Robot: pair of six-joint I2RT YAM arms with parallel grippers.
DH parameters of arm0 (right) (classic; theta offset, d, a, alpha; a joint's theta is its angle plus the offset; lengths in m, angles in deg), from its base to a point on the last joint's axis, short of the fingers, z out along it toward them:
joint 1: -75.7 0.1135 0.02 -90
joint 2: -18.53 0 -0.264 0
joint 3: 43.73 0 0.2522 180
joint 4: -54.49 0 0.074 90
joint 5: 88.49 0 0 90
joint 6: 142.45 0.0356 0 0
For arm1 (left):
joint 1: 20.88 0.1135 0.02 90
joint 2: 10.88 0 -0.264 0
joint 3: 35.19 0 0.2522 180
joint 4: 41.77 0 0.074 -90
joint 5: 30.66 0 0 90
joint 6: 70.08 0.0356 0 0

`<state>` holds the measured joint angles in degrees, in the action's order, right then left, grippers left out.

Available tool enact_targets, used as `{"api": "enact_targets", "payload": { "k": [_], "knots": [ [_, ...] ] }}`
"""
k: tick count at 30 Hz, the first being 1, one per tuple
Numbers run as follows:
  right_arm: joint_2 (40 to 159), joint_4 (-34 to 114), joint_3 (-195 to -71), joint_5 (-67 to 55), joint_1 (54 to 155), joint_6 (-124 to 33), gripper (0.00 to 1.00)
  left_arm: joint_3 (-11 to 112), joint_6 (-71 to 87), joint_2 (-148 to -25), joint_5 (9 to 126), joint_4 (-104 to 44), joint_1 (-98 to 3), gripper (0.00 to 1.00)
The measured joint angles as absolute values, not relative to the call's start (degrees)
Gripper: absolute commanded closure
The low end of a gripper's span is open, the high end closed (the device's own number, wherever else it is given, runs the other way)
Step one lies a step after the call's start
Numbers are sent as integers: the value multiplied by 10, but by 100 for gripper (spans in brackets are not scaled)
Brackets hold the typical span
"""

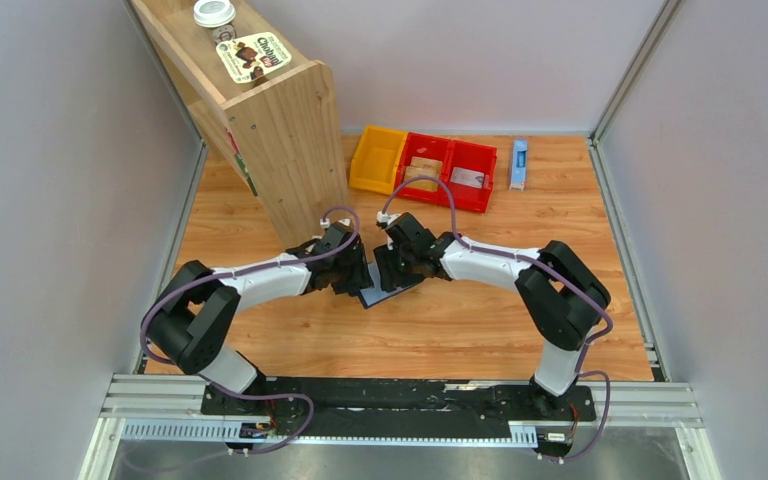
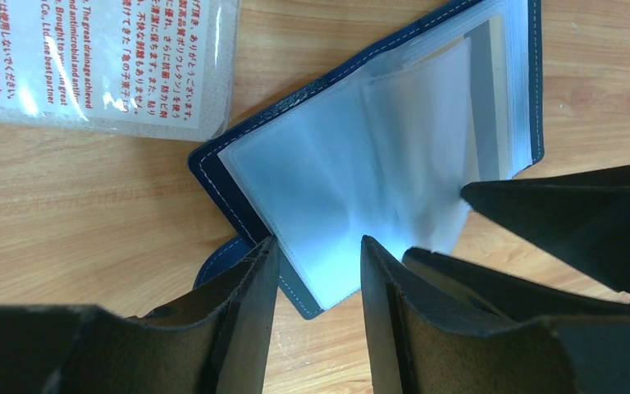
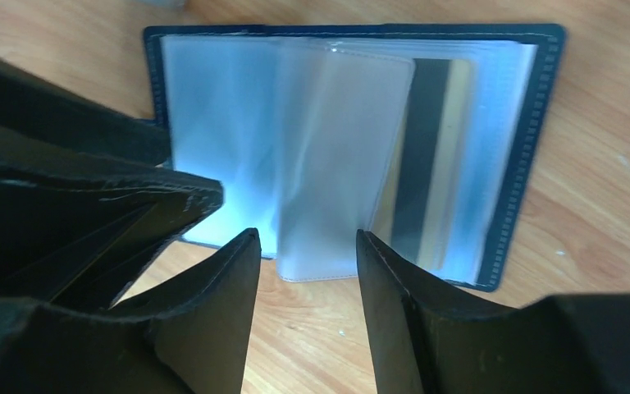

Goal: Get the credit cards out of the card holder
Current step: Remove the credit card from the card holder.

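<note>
Care matters: our left fingers [image 2: 246,312] and right fingers [image 3: 213,304] are half open, holding nothing. We should pinch the tan credit card [image 3: 451,148] inside the card holder [image 3: 543,123] and pull slowly.

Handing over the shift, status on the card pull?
Both open: left gripper, right gripper, over the open wallet. One card visible in its sleeve. Beside it a packet, not blocking.

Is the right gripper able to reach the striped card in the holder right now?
Probably, not cleanly: the open right gripper hangs over the open card holder, but a clear sleeve flap partly covers the striped card.
</note>
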<state>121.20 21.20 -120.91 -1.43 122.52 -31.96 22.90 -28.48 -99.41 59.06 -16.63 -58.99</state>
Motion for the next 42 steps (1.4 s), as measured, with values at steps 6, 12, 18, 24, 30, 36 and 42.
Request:
{"api": "enact_targets", "payload": {
  "k": [6, 12, 18, 24, 30, 36, 42],
  "knots": [
    [1213, 239, -1203, -87, 1224, -317, 48, 203, -288, -981, 607, -202, -580, 50],
    [1209, 258, -1190, -145, 1217, -315, 48, 177, -295, -972, 618, -250, -571, 50],
    [1194, 269, -1190, -201, 1216, -315, 46, 142, -306, -954, 624, -295, -564, 50],
    [1178, 268, -1191, -202, 1217, -316, 37, 97, -323, -916, 618, -325, -554, 50],
    [1131, 242, -1193, -65, 1216, -324, 27, 82, -325, -884, 605, -320, -553, 50],
    [1146, 234, -1207, 1, 1214, -326, 27, 82, -327, -881, 603, -310, -552, 51],
    [1189, 234, -1212, 22, 1214, -330, 27, 86, -336, -894, 604, -289, -548, 52]
  ]
}}
